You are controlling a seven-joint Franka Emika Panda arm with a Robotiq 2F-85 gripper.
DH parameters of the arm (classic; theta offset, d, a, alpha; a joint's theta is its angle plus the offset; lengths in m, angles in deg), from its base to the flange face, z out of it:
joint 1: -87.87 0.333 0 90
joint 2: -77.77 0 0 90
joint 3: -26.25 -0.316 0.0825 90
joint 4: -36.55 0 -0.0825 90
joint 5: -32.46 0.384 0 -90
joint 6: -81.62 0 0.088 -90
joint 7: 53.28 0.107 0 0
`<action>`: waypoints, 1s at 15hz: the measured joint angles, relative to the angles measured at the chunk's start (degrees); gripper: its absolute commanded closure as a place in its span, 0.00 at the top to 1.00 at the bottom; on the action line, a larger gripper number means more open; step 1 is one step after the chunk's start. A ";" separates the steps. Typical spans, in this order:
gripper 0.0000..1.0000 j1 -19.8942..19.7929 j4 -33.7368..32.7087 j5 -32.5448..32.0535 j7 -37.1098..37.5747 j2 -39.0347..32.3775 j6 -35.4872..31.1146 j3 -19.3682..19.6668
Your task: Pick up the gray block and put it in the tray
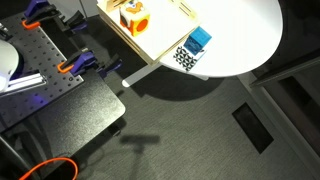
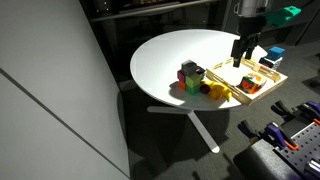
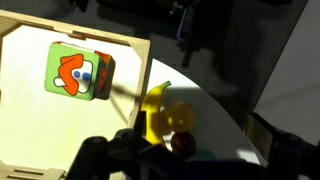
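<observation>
The gray block sits on the round white table in a cluster with a green block and a yellow banana toy. The pale wooden tray lies to the right of the cluster and holds an orange block. My gripper hangs above the tray's far side, open and empty. In the wrist view the tray holds a green and orange picture block, with the banana toy just outside its edge. The gray block does not show there.
A blue block and a black-and-white patterned block sit near the table's edge beside the tray. A dark bench with clamps stands next to the table. A red ball lies by the banana.
</observation>
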 measured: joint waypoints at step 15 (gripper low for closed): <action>1.00 0.59 -7.47 -3.15 0.10 -12.37 -12.75 -3.32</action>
